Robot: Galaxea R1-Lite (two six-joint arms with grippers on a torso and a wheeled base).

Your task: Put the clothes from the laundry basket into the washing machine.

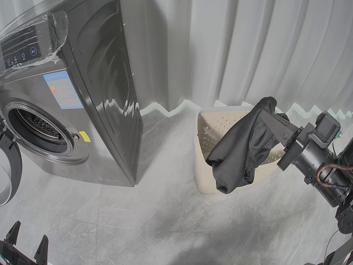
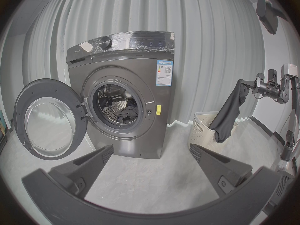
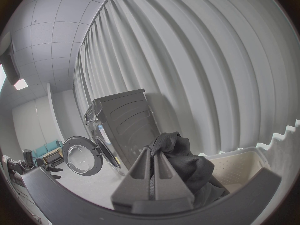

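Clothes: one black garment (image 1: 239,148) hangs over the laundry basket (image 1: 217,129) at 3 o'clock | progress: a dark item (image 2: 125,113) already lies inside the washing machine (image 1: 99,92) at 9 o'clock, door (image 2: 50,119) open; the carry and drop are left | right gripper (image 1: 270,115) fingers (image 3: 165,178) clamped on the garment's top | left gripper (image 2: 150,147) fingers wide apart, empty

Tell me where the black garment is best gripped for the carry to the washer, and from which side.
A bunched fold at its upper end, come at from the robot's side, as the right gripper has it. The black garment is limp: pinched there, the rest hangs in one drape by the laundry basket, so it should feed lower end first into the open drum.
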